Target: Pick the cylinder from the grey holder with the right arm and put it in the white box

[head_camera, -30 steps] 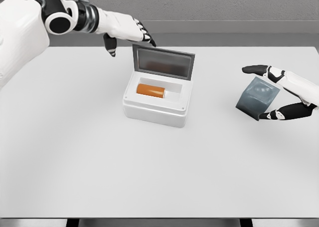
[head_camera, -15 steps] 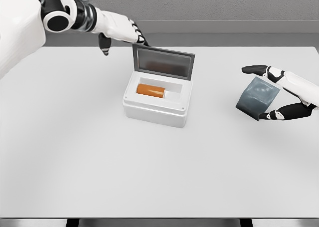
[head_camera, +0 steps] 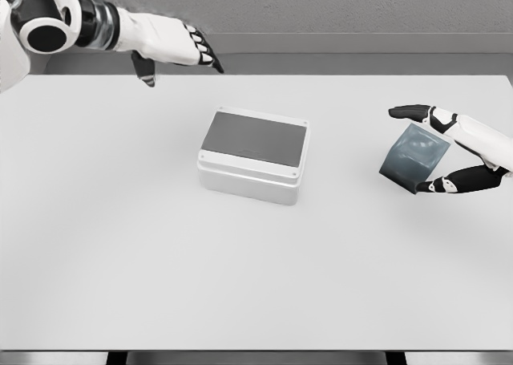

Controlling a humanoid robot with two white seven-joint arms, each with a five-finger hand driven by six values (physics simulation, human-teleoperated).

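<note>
With the white box [head_camera: 252, 156] lidded and no cylinder in sight, I'd keep my right hand [head_camera: 449, 152] bracketing the grey holder [head_camera: 414, 158], and my open left hand [head_camera: 172, 48] clear.

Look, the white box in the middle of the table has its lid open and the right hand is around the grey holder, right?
Not quite. The head view shows the white box with its dark lid shut flat on top, not open. The rest holds: it sits mid-table, and the right hand is around the grey holder.
</note>
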